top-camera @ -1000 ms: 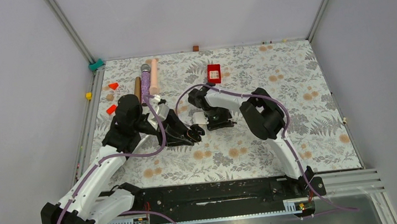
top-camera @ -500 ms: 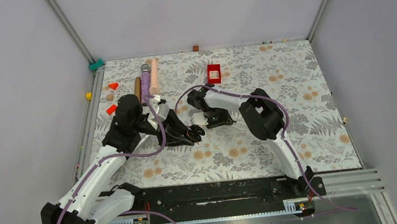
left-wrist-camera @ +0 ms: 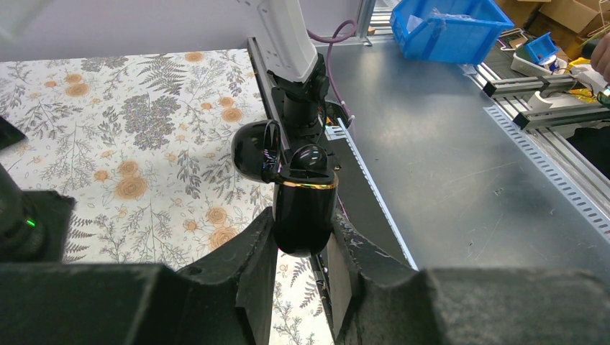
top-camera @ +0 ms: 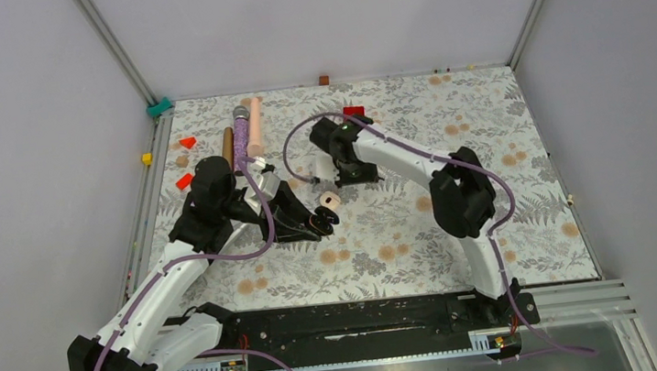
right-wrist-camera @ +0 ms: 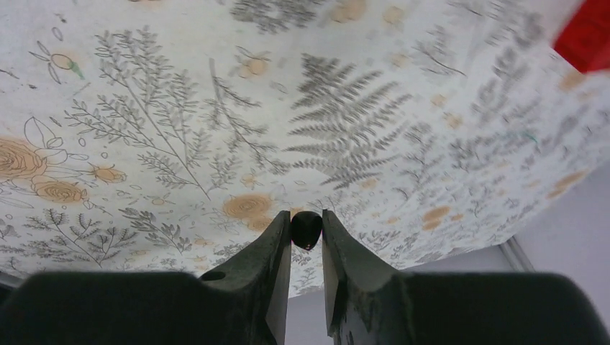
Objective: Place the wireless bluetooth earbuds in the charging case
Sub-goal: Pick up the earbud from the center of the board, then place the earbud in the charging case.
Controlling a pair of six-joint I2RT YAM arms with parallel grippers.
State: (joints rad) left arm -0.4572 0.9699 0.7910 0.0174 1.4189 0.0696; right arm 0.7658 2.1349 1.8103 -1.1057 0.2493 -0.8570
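While left tool (left-wrist-camera: 302,233) clamps black charging case (left-wrist-camera: 304,205), right tool (right-wrist-camera: 305,221) pinches black earbud (right-wrist-camera: 306,230).

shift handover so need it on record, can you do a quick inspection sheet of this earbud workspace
surface: floral mat, flat, no spills seen
job's things: black charging case, lid open, in the left gripper; black earbud pinched by the right gripper
clutter: red box, purple microphone, pink cylinder, red blocks at far left; one whitish item, too small to identify
grippers: left gripper shut on the case; right gripper shut on the earbud
cables: purple cables run along both arms, nothing snagged that shows
surroundings: grey walls; blue bin beyond the bench
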